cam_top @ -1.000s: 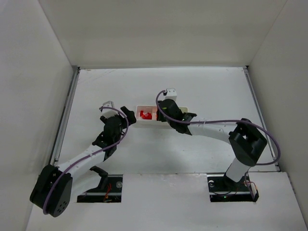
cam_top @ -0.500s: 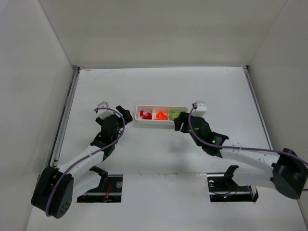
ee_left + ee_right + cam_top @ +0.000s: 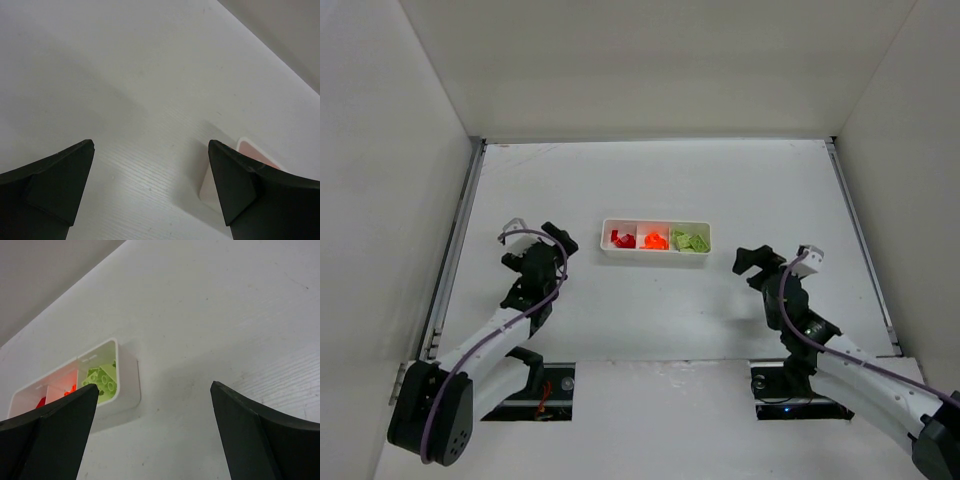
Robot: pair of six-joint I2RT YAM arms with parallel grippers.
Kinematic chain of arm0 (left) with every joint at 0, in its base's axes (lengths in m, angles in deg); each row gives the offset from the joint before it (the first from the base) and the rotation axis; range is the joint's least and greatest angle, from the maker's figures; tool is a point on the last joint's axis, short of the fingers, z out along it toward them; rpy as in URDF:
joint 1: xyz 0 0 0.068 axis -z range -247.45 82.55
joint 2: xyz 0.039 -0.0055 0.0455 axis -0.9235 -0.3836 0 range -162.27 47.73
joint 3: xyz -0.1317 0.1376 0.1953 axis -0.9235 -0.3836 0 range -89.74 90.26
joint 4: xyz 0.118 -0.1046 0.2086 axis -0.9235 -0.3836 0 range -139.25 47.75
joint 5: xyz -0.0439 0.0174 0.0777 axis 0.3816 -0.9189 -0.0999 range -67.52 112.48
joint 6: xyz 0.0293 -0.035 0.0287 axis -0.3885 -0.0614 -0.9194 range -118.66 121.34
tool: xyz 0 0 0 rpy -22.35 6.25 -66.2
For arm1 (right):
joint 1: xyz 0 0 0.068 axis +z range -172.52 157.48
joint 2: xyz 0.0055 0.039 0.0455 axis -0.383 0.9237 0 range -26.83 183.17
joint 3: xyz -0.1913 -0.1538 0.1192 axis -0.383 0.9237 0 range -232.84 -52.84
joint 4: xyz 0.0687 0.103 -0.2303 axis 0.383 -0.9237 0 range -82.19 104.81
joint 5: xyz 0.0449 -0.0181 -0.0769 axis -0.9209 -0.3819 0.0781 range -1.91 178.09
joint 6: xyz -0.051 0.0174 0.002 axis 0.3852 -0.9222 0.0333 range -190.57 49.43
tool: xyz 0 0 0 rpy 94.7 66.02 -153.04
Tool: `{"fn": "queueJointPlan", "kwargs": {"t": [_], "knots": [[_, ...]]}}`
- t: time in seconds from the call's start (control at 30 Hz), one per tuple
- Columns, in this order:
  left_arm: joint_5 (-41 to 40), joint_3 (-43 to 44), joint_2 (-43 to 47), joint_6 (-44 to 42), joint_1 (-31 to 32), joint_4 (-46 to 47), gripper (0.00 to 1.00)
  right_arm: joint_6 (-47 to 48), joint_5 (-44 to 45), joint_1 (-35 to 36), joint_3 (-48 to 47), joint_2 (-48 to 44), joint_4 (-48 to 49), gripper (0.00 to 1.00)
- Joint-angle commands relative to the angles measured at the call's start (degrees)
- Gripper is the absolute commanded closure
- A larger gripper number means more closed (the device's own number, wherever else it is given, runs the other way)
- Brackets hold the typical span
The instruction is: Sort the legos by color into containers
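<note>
The legos (image 3: 655, 240) lie in the white tray (image 3: 656, 254): red left, orange middle, yellow-green right; the tray sits mid-table (image 3: 650, 320), between and well apart from the left gripper (image 3: 534, 232) and right gripper (image 3: 780, 257); both are spread wide, holding nothing.

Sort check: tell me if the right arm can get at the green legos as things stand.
Probably yes. The right gripper stands open, facing the tray's right end, where the green legos lie uncovered. Only bare table lies between.
</note>
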Motion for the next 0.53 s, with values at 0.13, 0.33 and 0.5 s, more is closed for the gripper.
{"fn": "queueJointPlan", "kwargs": {"t": [0.13,0.33,0.5], "knots": [[-3.9,2.5,-4.2,2.7,-1.0,-4.2,0.00,-4.3,2.5,-1.9,4.0,-4.8,0.9,0.00],[-2.9,6.1,-9.5,3.0,1.1,-5.9,0.00,-5.0,1.9,-2.8,4.7,-5.5,0.5,0.00],[-2.5,8.7,-15.0,2.7,2.4,-6.0,0.00,-5.7,2.0,-3.3,4.1,-3.4,0.3,0.00]]}}
